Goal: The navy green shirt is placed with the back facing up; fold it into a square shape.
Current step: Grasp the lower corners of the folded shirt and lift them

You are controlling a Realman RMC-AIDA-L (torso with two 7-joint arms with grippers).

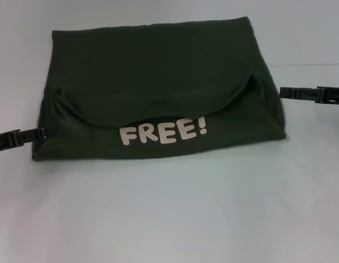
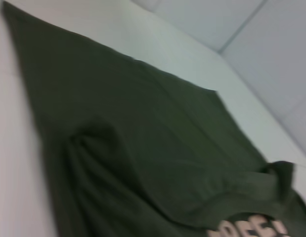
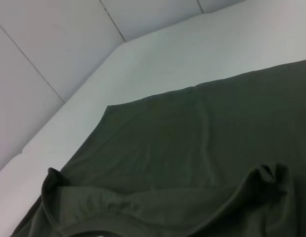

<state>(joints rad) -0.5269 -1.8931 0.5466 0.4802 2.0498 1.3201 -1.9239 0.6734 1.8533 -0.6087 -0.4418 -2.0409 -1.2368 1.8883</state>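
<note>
Head view: the navy green shirt [image 1: 158, 82] is laid across the middle of the pale desk [image 1: 169, 219], already folded into a broad block with a curved flap turned over toward the near edge — beneath it a pale print reading "FREE!" [image 1: 164, 131] is exposed, so the helper-side description of a plain garment is not borne out. The left gripper [image 1: 42, 133] is placed at the shirt's near left corner, touching or just beside the cloth, and the right gripper [image 1: 283, 92] at the right edge; whether either pair of jaws is open or closed cannot be told. This flanking placement is judged to suit a further fold taken from both sides.

Left wrist view: the shirt [image 2: 143, 148] is seen from its left side, with a raised pucker near the corner and part of the print [image 2: 251, 229] at the frame edge.

Right wrist view: the shirt [image 3: 202, 148] is shown with bunched ends to the flap — these are judged likely to spoil a square outline. A white wall [image 3: 54, 49] rises behind the desk; nothing else is seen in the way.
</note>
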